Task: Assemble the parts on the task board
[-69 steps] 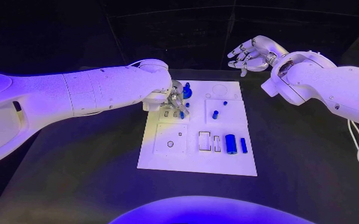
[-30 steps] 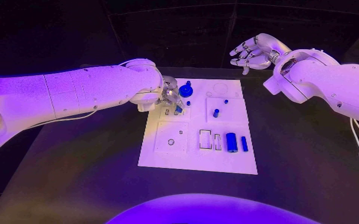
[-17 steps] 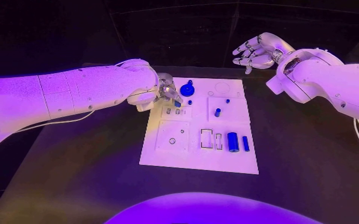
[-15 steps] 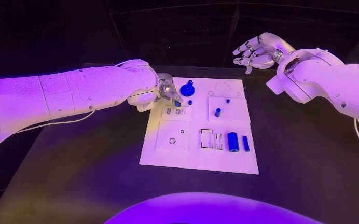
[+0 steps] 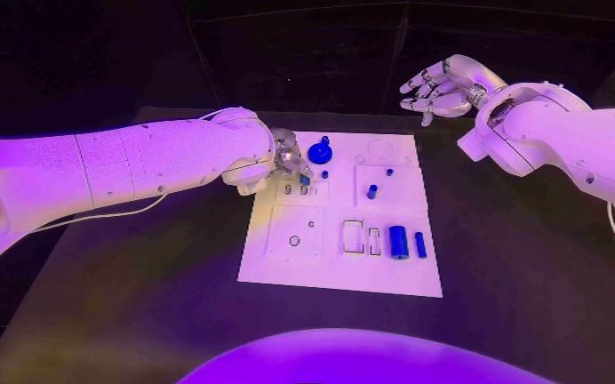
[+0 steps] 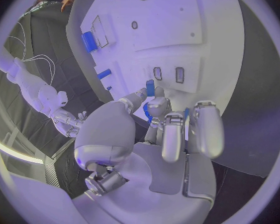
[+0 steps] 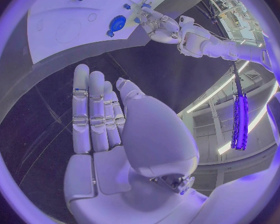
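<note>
**Left hand holds a small blue part over the far left corner of the board**

The left hand [image 5: 287, 158] hangs over the far left corner of the task board [image 5: 321, 273], with its fingers [image 6: 157, 107] closed on a small blue part [image 6: 150, 88]. The part is pinched at the fingertips and points toward two small slots [image 6: 167, 74] in the board just beneath it. This hold suggests the part is meant for one of those slots. The part is above the board, not yet seated.

The right hand [image 5: 435, 89] is raised beyond the far right corner of the board, well clear of it. Its fingers are close together and partly curled and hold nothing, so it does not obstruct the work.

Other parts on the board:
- A round blue knob [image 5: 321, 152] stands just beside the left hand and is the nearest obstacle to it.
- A small blue peg [image 5: 371, 193] stands near the board's middle.
- A larger blue cylinder [image 5: 396, 243] and a thin blue bar [image 5: 419, 245] lie side by side near the right edge.
- An empty rectangular recess [image 5: 351, 237] lies next to the cylinder.

The board rests flat on the black desk [image 5: 154, 295].
</note>
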